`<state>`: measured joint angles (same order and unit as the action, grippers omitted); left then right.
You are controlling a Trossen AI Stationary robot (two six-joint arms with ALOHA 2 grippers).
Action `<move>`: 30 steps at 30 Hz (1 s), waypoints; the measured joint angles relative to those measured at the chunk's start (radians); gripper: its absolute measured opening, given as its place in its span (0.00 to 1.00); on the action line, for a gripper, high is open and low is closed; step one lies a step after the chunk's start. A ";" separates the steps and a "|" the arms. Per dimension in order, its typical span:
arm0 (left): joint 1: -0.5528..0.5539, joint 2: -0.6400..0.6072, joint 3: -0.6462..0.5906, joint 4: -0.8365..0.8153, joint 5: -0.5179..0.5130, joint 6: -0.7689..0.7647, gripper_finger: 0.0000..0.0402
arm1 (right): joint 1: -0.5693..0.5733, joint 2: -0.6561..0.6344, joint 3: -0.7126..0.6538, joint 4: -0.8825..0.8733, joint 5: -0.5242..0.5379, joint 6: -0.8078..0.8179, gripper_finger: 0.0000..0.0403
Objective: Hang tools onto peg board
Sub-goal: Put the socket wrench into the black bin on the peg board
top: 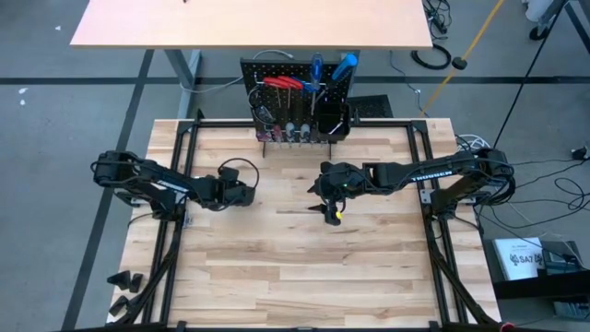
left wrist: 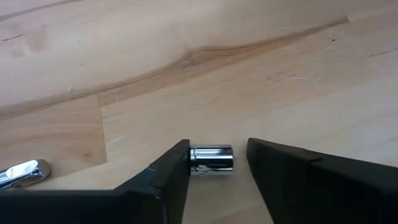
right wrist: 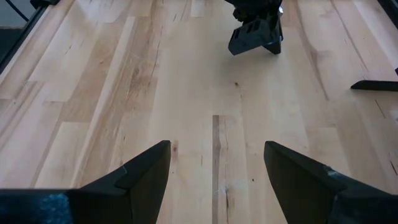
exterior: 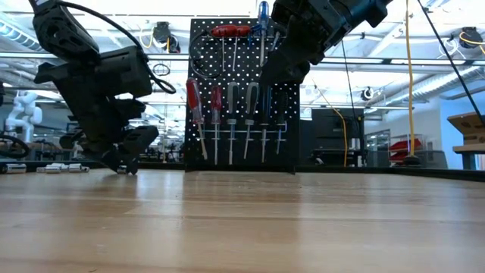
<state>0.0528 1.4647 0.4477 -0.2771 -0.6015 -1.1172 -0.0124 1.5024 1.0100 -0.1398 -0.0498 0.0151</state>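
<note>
The black peg board [top: 297, 100] stands upright at the table's far edge, also in the low view [exterior: 242, 98]. Red- and blue-handled screwdrivers [exterior: 227, 114] hang on it. A small silver socket [left wrist: 211, 160] lies on its side on the table between the open fingers of my left gripper [left wrist: 217, 165], which is low over the table at left of centre [top: 241, 192]. A second silver piece [left wrist: 22, 174] lies close by. My right gripper [right wrist: 214, 168] is open and empty, raised above the table's middle [top: 323, 189]. My left gripper's fingers stand on either side of the socket, along its length. One end of the socket [left wrist: 194, 160] lies right by one fingertip [left wrist: 177, 168]; I cannot tell whether they touch. A gap shows at the other end. The socket rests on the table.
A small dark and yellow thing [top: 333, 214] shows just near of my right gripper. Black frame rails [top: 180, 138] run along the table's left and right sides. Bare wood [top: 295, 267] lies in the near half of the table.
</note>
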 joint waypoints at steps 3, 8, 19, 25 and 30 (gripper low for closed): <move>0.000 0.000 0.000 0.002 0.005 0.007 0.34 | 0.000 0.000 0.000 0.000 0.000 0.000 0.62; 0.000 0.000 -0.001 0.006 0.011 0.036 0.24 | 0.000 0.000 0.000 0.000 0.000 0.000 0.62; -0.012 -0.058 -0.006 0.132 0.090 0.217 0.26 | 0.000 0.000 0.000 0.001 -0.002 -0.031 0.62; -0.016 -0.166 -0.006 0.437 0.322 0.542 0.23 | 0.027 0.000 0.000 0.042 -0.006 -0.105 0.62; -0.016 -0.248 -0.004 0.752 0.719 0.779 0.23 | 0.078 0.000 0.000 0.127 -0.010 -0.167 0.62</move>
<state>0.0372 1.2163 0.4435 0.4745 0.1171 -0.3385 0.0658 1.5028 1.0096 -0.0123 -0.0593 -0.1517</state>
